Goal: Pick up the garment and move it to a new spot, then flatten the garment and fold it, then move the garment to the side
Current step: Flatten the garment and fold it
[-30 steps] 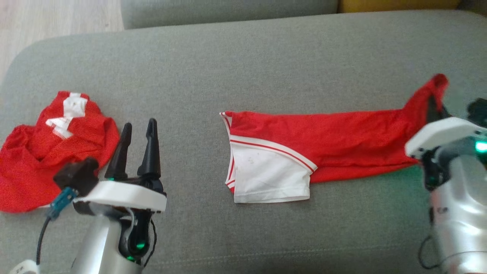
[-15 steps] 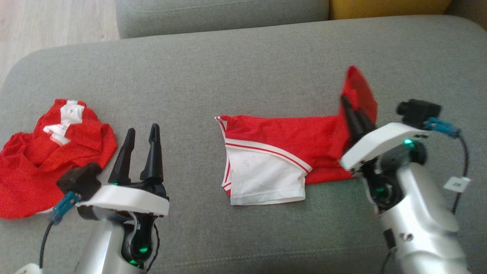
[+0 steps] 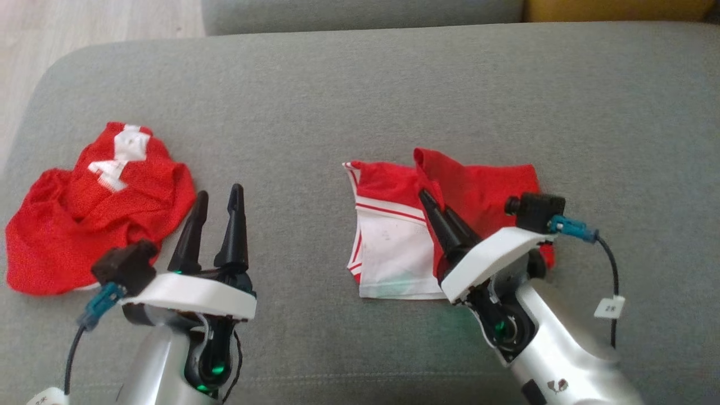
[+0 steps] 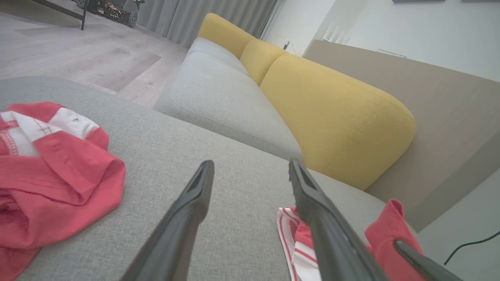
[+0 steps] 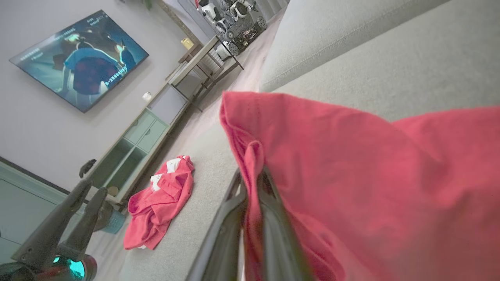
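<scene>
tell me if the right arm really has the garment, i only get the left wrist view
Observer: Yes. In the right wrist view the right gripper has its jaws shut, with a ridge of the red garment pinched between them.
Operator: is the fold laid down
Observer: Not yet. The head view shows the red end held up over the white panel, part of it uncovered.
Operator: where's my left arm
Observer: The left gripper sits between that garment and a crumpled red garment, apart from both.

The garment (image 3: pixel 394 247) is red, with a white panel edged in red-and-white stripes, and lies on the grey sofa cushion (image 3: pixel 337 84). Its red right end is doubled over leftward onto the rest. One corner of that end stands raised above the white panel.
</scene>
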Motion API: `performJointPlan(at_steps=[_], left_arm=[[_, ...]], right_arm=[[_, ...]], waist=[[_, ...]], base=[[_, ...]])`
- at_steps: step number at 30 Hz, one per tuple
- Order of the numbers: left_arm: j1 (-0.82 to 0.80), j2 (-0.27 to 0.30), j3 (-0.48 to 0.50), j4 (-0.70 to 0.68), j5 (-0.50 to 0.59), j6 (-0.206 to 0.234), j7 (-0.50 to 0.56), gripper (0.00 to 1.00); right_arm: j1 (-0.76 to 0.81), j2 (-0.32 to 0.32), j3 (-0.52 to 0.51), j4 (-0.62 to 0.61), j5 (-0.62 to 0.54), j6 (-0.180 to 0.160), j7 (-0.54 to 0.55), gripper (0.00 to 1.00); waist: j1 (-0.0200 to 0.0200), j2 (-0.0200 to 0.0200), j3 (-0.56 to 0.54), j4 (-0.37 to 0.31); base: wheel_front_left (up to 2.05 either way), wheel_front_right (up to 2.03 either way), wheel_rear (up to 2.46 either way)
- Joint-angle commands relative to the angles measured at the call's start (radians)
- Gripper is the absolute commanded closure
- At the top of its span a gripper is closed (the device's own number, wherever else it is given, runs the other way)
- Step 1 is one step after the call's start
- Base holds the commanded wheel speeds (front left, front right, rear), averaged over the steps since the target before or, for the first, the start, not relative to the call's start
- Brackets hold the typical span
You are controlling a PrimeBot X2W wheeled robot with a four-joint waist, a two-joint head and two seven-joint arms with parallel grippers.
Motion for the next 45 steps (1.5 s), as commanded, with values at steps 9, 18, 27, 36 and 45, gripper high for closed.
performJointPlan(at_steps=[9, 18, 27, 36, 45], left_arm=[[-0.053, 0.007, 0.015, -0.022, -0.018, 0.000, -0.012, 0.00], [-0.049, 0.007, 0.011, -0.017, -0.022, 0.001, -0.012, 0.00], [-0.046, 0.007, 0.025, -0.029, -0.013, 0.005, -0.012, 0.00], [-0.044, 0.007, 0.026, -0.068, -0.024, 0.004, -0.012, 0.00], [-0.028, 0.007, 0.008, -0.097, -0.010, 0.023, -0.012, 0.00]], right_arm=[[-0.118, 0.012, 0.158, 0.113, 0.167, 0.007, -0.135, 1.00], [-0.191, 0.012, 0.306, 0.201, 0.304, 0.007, -0.220, 0.00], [-0.346, 0.010, 0.183, 0.356, 0.146, 0.007, -0.273, 0.00], [-0.269, -0.119, -0.086, 0.224, -0.206, 0.007, -0.274, 0.00], [-0.004, -0.163, -0.342, -0.062, -0.511, 0.007, -0.274, 0.00]], waist=[[0.0000, 0.0000, 0.040, 0.057], [0.0000, 0.0000, 0.047, 0.064], [0.0000, 0.0000, 0.036, 0.011], [0.0000, 0.0000, 0.022, -0.033], [0.0000, 0.0000, 0.007, -0.052]], base=[[0.00, 0.00, 0.00], [0.00, 0.00, 0.00], [0.00, 0.00, 0.00], [0.00, 0.00, 0.00], [0.00, 0.00, 0.00]])
